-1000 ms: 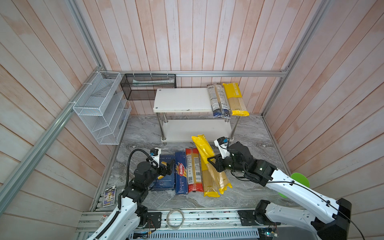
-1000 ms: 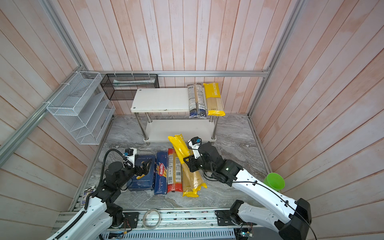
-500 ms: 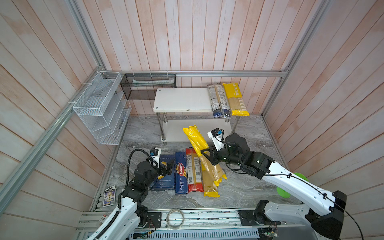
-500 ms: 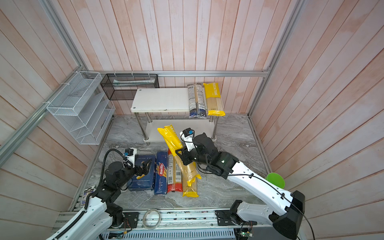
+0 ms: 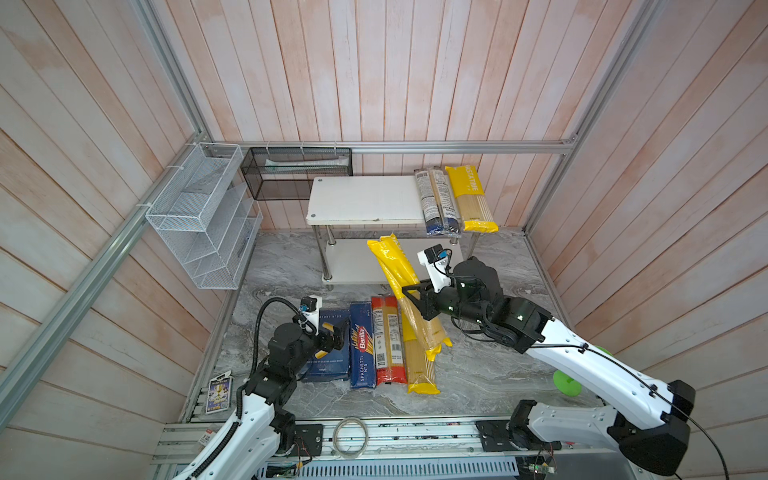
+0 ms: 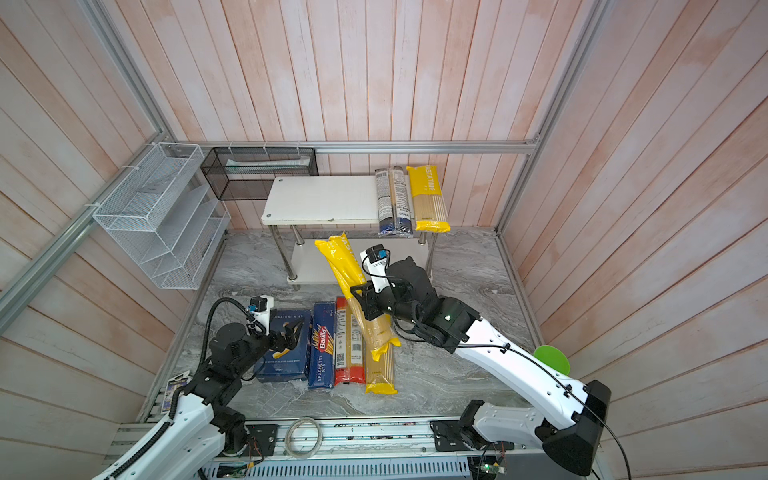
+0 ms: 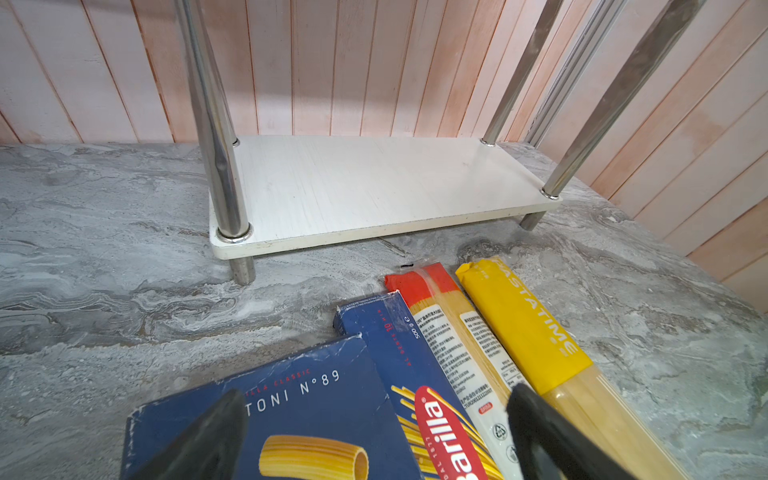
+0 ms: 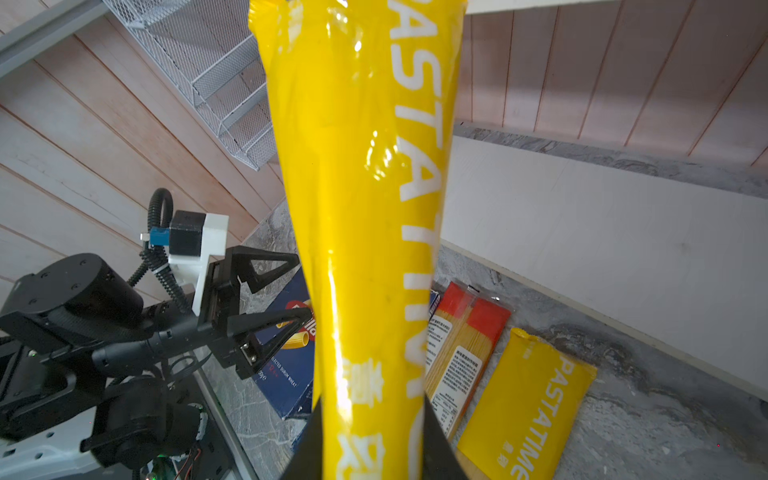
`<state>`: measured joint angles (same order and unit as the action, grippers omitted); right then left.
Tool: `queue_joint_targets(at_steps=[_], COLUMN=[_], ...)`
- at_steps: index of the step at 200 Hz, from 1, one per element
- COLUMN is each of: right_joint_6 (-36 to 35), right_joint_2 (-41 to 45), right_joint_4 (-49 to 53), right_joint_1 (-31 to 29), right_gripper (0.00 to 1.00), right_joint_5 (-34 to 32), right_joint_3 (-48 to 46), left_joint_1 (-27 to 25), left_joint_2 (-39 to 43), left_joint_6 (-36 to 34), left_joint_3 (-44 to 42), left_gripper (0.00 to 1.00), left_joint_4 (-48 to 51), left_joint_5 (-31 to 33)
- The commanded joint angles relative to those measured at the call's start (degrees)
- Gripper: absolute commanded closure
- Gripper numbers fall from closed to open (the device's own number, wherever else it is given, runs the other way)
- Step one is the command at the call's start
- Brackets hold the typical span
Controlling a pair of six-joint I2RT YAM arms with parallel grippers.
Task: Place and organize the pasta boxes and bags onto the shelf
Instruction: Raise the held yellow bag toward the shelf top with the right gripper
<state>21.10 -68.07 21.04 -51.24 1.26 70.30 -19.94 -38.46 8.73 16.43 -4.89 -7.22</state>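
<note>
Right fingers (image 8: 440,457) clenched around yellow bag (image 5: 395,274) mid-length; left fingers (image 7: 199,444) spread above rigatoni box (image 7: 324,401).

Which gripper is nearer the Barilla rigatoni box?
Left. The left gripper is open, directly over the Barilla rigatoni box. The right gripper is well to the box's right in both top views, shut on a raised yellow PASTATIME bag.

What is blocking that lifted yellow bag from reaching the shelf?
Nothing visible. The held bag hangs in front of the shelf, whose top is bare left of the blue bag and shelved yellow bag.
</note>
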Motion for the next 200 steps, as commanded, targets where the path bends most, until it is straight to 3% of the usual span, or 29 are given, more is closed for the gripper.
queue_joint_targets(at_steps=[1,74,200], right_joint_6=[-1.06,-4.51,-6.62], right_joint_2=[0.06,-5.5,-11.32], right_joint_4=[-6.29,-7.03,-8.9], right_joint_1=[-0.15,-0.16,-0.08], right_gripper=[0.94,0.94,0.94], right_joint_5=[-2.8,-1.07,-10.64], right_joint_3=[4.85,12.99,22.15], left_joint_1=[-0.21,-0.18,-0.21], left_joint_2=[-0.08,-0.21,-0.57], left_joint_6=[-0.66,-0.65,-0.65], left_joint_3=[0.36,0.36,0.53], left_gripper=[0.0,0.0,0.0], left_joint_4=[-0.38,-0.36,-0.41], left_joint_5=[-0.16,-0.17,-0.33])
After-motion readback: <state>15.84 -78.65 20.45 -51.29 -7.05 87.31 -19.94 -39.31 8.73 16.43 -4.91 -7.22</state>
